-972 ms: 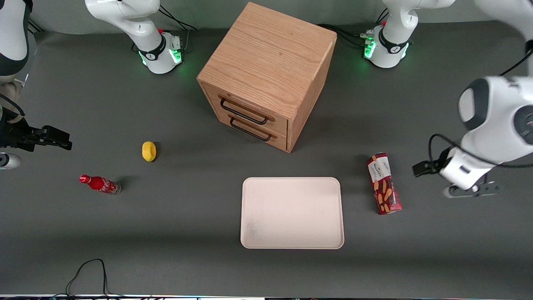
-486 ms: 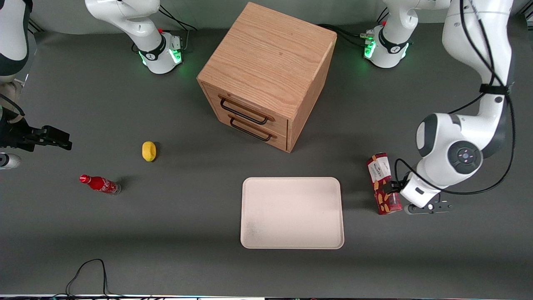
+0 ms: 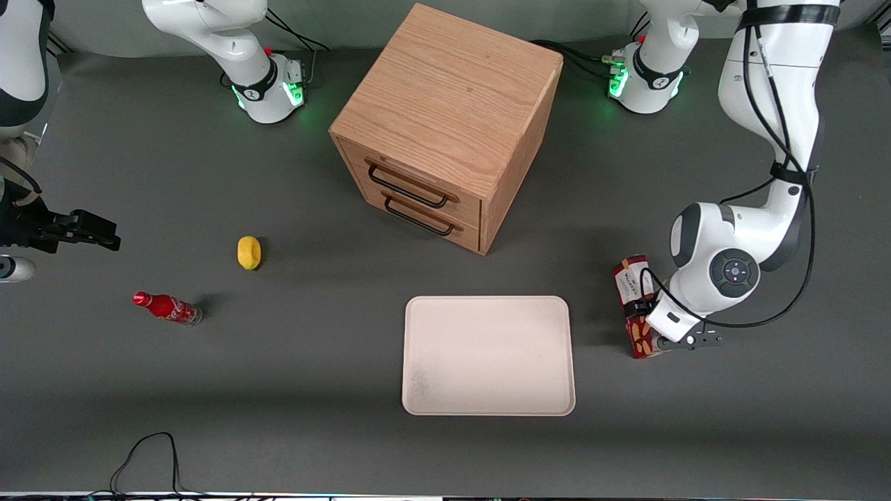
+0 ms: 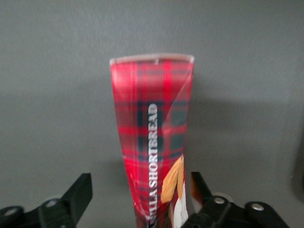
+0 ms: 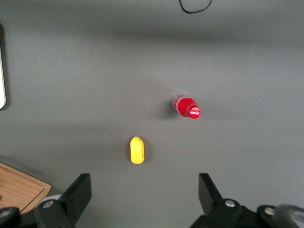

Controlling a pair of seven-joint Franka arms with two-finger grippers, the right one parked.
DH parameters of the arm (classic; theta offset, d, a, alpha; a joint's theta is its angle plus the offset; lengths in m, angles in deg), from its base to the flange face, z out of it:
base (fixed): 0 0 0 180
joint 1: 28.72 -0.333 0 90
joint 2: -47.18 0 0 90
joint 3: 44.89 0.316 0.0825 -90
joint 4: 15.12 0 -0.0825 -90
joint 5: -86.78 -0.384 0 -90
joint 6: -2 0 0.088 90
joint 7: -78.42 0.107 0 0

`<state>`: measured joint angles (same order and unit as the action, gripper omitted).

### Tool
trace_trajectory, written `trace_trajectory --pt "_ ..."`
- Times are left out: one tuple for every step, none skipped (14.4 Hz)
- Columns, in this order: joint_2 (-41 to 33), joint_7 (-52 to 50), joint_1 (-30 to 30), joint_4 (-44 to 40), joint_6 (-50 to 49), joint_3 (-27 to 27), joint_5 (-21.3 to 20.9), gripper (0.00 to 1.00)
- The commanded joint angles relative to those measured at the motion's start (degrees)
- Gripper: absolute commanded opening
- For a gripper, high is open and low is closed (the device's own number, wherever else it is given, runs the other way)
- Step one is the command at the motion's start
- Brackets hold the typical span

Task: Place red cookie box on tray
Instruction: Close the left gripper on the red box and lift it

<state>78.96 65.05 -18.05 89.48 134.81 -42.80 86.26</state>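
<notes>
The red cookie box (image 3: 631, 274) lies flat on the grey table beside the tray (image 3: 487, 355), toward the working arm's end. The tray is a flat cream-white rectangle with nothing on it. My left gripper (image 3: 644, 317) hangs low over the box's middle and hides part of it. In the left wrist view the tartan-patterned box (image 4: 152, 128) runs lengthwise between the two black fingers (image 4: 78, 195). The gripper (image 4: 140, 191) is open: one finger stands close to the box's side and the other stands a gap away from it.
A wooden two-drawer cabinet (image 3: 445, 132) stands farther from the front camera than the tray. A yellow fruit (image 3: 248, 252) and a small red bottle (image 3: 167, 307) lie toward the parked arm's end. A black cable (image 3: 146, 452) loops at the table's near edge.
The left arm has swung in from the working arm's end and come down over the red cookie box. The box, tray and other objects have not moved.
</notes>
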Motion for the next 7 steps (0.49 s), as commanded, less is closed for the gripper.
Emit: trace_trajectory --pt "-1.89 -0.43 0.76 0.87 -3.07 0.46 2.79 0.23" --pt "-1.89 -0.43 0.76 0.61 -3.77 0.37 4.9 0.02" --pt "-1.89 -0.43 0.67 0.17 -4.91 0.37 6.14 0.0" --pt "-1.89 -0.43 0.76 -0.53 -5.79 0.37 6.24 0.0" --pt "-2.06 -0.43 0.76 -0.89 -6.15 0.28 6.24 0.0" --pt "-2.15 -0.51 0.76 -1.24 -6.24 0.02 6.24 0.0" --pt "-2.15 -0.69 0.76 -2.2 -6.33 -0.07 6.24 0.0"
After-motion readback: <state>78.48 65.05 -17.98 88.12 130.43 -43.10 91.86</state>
